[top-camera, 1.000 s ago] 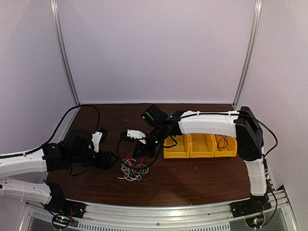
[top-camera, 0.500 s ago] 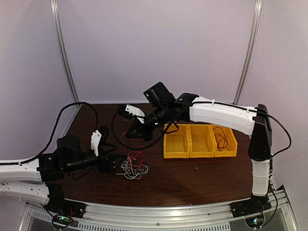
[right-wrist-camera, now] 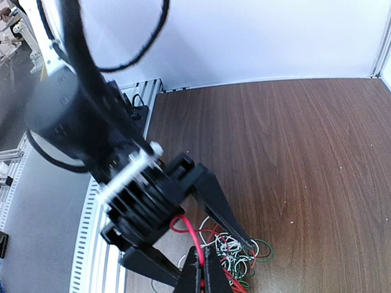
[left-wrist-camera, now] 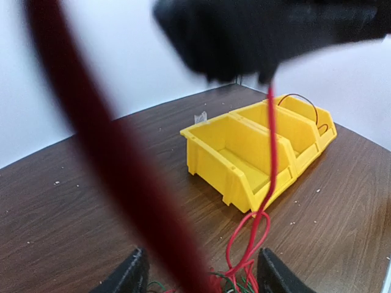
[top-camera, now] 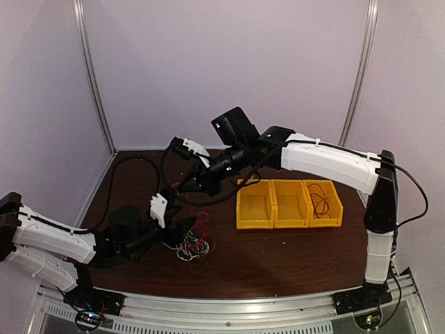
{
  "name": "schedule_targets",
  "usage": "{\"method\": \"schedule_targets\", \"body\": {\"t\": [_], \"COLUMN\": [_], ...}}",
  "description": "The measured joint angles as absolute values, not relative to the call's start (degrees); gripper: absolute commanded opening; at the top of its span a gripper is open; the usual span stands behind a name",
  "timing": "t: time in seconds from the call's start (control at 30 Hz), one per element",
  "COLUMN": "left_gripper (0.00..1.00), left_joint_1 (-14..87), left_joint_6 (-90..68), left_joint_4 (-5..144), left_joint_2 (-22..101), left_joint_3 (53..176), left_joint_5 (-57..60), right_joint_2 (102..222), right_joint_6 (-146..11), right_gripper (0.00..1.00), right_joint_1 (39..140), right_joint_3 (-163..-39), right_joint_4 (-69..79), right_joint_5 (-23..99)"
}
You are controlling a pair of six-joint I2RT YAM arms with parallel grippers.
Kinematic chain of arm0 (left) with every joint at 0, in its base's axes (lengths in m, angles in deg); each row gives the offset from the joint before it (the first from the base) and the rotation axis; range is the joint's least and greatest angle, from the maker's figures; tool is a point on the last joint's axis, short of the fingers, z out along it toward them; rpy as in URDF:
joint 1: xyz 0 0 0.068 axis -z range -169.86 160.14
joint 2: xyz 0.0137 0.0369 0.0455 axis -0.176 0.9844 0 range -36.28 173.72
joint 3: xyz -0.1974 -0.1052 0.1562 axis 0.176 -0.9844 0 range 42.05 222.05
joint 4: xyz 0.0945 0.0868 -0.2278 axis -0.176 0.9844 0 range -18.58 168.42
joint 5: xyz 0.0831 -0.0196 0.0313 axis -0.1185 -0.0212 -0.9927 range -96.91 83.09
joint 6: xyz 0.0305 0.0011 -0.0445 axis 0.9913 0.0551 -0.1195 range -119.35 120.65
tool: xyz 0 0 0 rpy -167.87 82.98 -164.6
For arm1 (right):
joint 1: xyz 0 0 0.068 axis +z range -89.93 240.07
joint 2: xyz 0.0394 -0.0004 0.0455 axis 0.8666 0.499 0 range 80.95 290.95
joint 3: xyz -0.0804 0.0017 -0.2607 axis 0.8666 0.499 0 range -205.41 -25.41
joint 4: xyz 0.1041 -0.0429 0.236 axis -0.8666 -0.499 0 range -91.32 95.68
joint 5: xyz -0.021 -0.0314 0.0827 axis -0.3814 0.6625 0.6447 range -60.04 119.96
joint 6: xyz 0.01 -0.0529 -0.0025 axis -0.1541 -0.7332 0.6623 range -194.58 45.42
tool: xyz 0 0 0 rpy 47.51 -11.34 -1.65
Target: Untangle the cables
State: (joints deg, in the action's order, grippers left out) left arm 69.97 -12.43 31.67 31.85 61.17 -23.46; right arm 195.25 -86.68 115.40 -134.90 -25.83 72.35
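1. My left hand [top-camera: 182, 231] sits low over the dark wooden surface [top-camera: 278, 257]. Its two fingers [left-wrist-camera: 131, 276] are spread wide apart.
2. The cable bundle [top-camera: 192, 243] lies on the surface near the front edge, left of centre. It is a loose knot of thin red, white, green and black wires.
3. From the right wrist camera, I see the left hand's spread fingers reaching along either side of the bundle.
4. My right hand [right-wrist-camera: 203, 276] hangs above the bundle. Its fingers are pressed together, pinching one red cable [left-wrist-camera: 272, 152].
5. That red cable drops almost straight down from the right hand. Its lower end loops into the bundle between the left hand's fingers.
6. A yellow bin [top-camera: 288, 204] with three compartments stands on the surface, to the right of the bundle and apart from it.
7. The rightmost compartment holds a thin, dark red wire [top-camera: 321, 202], coiled loosely.
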Motion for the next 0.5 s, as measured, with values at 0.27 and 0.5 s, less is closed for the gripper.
{"method": "schedule_targets", "body": {"t": [0.27,0.5], "left_gripper": [0.43,0.37], "left_joint_1": [70.76,71.02], "left_joint_6": [-12.87,-14.47], "left_joint_4": [20.46,13.58], "left_joint_2": [48.07,52.88], "left_joint_3": [61.98,60.51], "left_joint_5": [-23.46,-23.77], "right_joint_2": [191.75,188.65], "right_joint_6": [-85.09,-82.55], "right_gripper": [0.00,0.00], "right_joint_1": [115.25,113.06], "right_joint_3": [-137.98,-143.60], "right_joint_4": [-25.13,-23.95], "right_joint_5": [74.60,78.40]}}
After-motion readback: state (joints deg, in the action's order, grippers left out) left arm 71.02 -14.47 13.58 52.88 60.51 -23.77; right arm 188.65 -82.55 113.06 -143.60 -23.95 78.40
